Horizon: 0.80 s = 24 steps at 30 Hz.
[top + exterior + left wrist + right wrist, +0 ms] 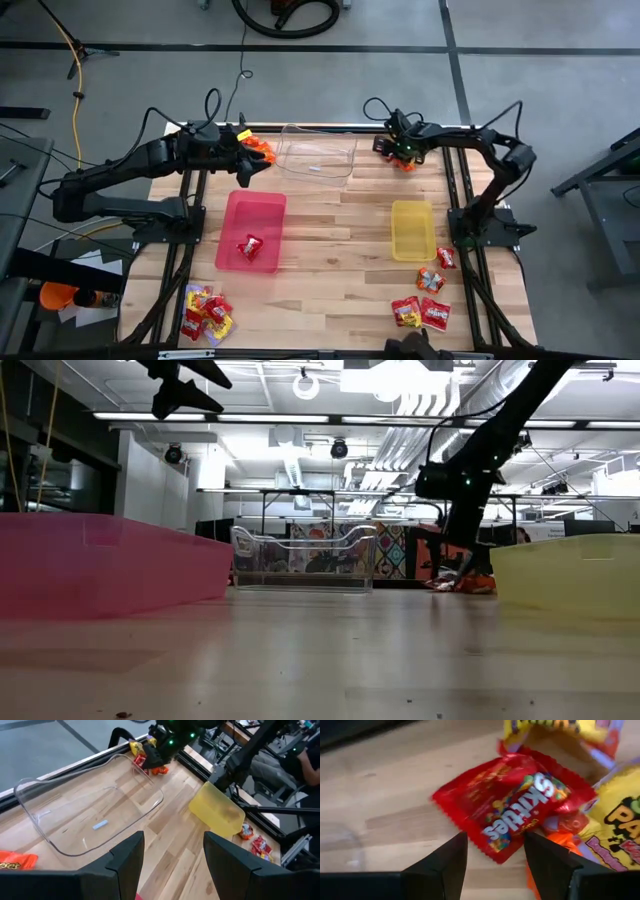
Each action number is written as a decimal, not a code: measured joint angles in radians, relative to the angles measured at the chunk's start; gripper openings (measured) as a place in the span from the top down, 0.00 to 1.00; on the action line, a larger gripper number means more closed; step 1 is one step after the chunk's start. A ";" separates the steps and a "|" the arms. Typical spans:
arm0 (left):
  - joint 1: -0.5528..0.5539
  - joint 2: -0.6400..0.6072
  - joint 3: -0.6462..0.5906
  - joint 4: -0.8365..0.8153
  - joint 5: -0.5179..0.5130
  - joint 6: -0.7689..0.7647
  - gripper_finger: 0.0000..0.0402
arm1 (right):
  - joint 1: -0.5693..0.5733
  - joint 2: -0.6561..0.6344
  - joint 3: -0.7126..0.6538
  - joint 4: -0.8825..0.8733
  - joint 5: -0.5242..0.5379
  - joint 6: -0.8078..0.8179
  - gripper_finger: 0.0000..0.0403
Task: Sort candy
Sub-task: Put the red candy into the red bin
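red packet (512,805) reading "Skittles", yellow packet (620,827) with partial letters "PA"

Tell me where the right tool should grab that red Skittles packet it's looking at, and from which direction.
Come straight down on the red Skittles packet and pinch across its narrow width near the middle. It lies flat on the wood, so only a top approach fits. Its near end is clear, while its far end sits against the yellow packet and an orange one. The right tool hovers open just above it.

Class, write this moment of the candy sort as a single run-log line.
right hand: open over red Skittles packet | left hand: open, raised beside clear tray | red tray: one candy
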 joint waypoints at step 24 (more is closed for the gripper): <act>0.000 -0.105 0.000 0.135 0.010 0.083 0.53 | 0.060 -0.331 -0.002 0.055 0.014 -0.287 1.00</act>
